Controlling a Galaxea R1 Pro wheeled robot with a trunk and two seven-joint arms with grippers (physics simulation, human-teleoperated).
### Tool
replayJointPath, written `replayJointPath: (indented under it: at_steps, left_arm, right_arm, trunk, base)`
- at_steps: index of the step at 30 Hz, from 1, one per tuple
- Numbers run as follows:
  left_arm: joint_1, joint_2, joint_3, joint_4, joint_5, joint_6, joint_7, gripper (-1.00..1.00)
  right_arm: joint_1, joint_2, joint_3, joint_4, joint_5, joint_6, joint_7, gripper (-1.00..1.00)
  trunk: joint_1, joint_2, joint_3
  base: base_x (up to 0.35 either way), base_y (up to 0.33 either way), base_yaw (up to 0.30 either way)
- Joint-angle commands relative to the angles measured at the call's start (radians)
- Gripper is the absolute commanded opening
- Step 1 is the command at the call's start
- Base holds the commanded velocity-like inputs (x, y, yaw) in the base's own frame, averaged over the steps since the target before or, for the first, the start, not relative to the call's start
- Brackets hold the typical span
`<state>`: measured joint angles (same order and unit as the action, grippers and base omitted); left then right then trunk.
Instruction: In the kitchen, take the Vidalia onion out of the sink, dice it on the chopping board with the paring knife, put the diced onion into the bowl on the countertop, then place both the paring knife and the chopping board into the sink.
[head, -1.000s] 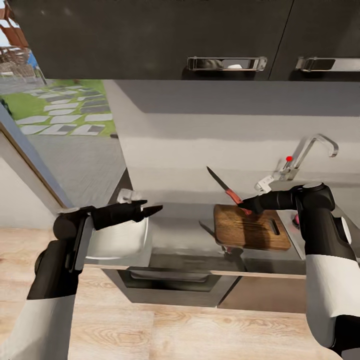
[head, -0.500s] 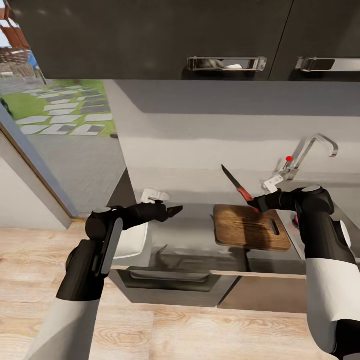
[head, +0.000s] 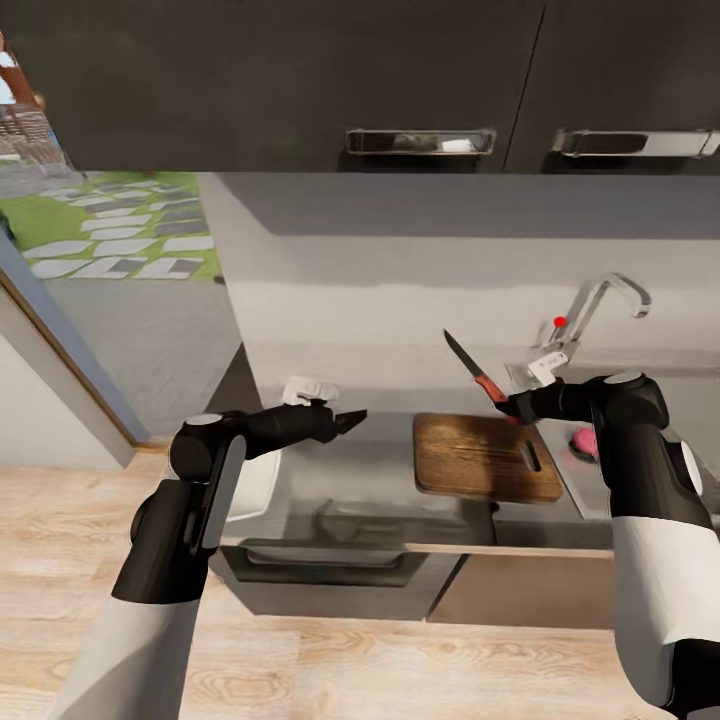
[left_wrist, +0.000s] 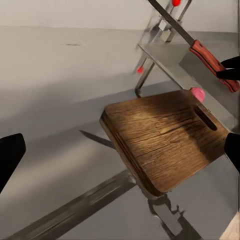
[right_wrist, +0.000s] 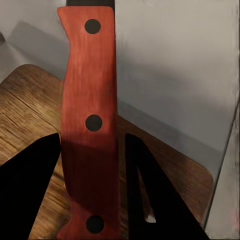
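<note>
— Onion (head: 582, 440): I'm seeing something pink and round just past the board's (head: 486, 457) far end, down in the sink (head: 590, 480). I'm taking that for the onion, though it's too small to be sure. Nothing is lying on the board.

— So which step are you on?

— I'm judging it's the start: onion not fetched, nothing diced. My right gripper (head: 517, 407) is clamping the knife (head: 476, 372) by its red handle, blade pointing up and away over the board's back edge, clear of the wood.

— And the left?

— Left gripper (head: 352, 420) is hanging over the bare counter (head: 350, 470), near the board but apart from it, holding nothing. Its fingers are spread; the wrist view is showing two dark fingertips, wide apart at opposite edges. The bowl (head: 255, 485) is sitting under that forearm.

— Next move?

— I'm thinking the onion has to come onto the board first. That's calling for a free gripper reaching across to the sink beside the tap (head: 600, 300), while I'm keeping the blade out of its way.
</note>
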<state>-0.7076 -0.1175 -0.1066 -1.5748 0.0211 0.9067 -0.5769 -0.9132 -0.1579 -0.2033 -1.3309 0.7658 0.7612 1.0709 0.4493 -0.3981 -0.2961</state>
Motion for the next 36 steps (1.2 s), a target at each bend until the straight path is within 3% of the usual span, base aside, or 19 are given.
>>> replayJointPath:
  at_steps: [1,11,36]
  left_arm:
    - [-0.001,-0.001,0.001,-0.001,0.002,0.008,-0.001,1.00]
    - [-0.001,-0.001,0.001,-0.001,0.002,0.008,-0.001,1.00]
    - [-0.001,-0.001,0.001,-0.001,0.002,0.008,-0.001,1.00]
  right_arm:
    - [-0.001,0.000,-0.001,-0.001,0.008,0.004,0.009,-1.00]
    - [-0.001,0.000,0.001,-0.001,0.009,0.004,0.009,-1.00]
    - [-0.001,0.000,0.001,-0.001,0.009,0.004,0.009,-1.00]
  trunk:
    - [0.001,-0.002,0.000]
    - [0.001,-0.002,0.004]
    - [0.001,-0.002,0.005]
  base:
    - [0.000,-0.126,-0.118]
    - [0.000,-0.108,-0.030]
    - [0.000,-0.296,-0.002]
